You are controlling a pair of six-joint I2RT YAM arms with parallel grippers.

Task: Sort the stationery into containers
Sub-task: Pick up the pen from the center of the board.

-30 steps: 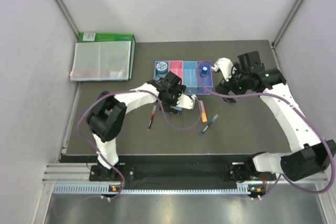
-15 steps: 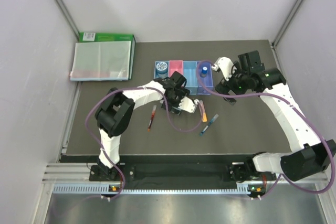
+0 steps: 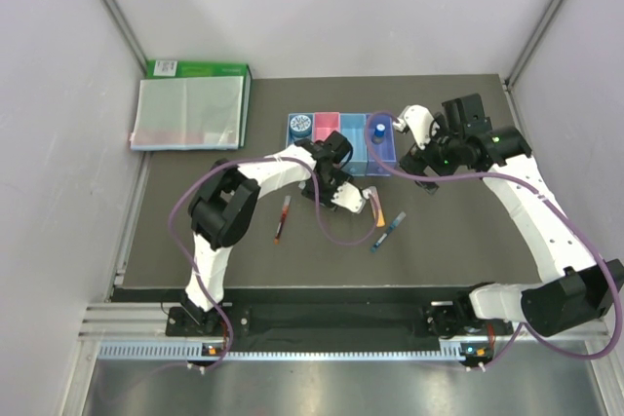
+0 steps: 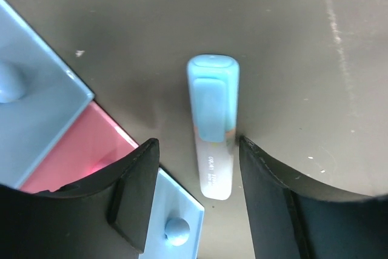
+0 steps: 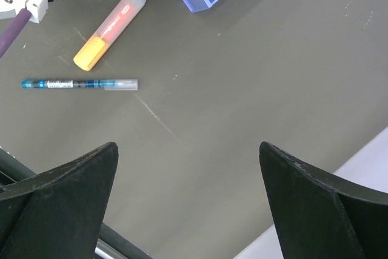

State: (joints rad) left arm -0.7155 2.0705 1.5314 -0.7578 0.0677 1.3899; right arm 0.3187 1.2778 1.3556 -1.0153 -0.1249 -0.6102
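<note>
Stationery is sorted only in part, judging from the top view: the containers [image 3: 341,130], a joined row of four translucent plastic bins, hold a round grey tape roll [image 3: 300,126] in the left end bin and a small blue-capped bottle [image 3: 379,130] in the purple-blue right end bin. The dark red pen [image 3: 283,218], orange highlighter [image 3: 377,209] and blue pen [image 3: 387,232] lie loose on the matte dark mat [image 3: 468,231], nearer the row than the arm bases. In the left wrist view the light-blue marker [image 4: 212,127] lies flat on the mat just beside the bins' corner. It is a smooth, rounded stick with a broad cap, and it sits between the spread jaws of the left gripper [image 4: 197,150], not yet pinched. In the right wrist view the right gripper [image 5: 188,147] hangs with jaws wide apart and empty near the purple-blue bin — the slim, clear-barrelled blue pen lies nearer the jaws than the stubby highlighter.
</note>
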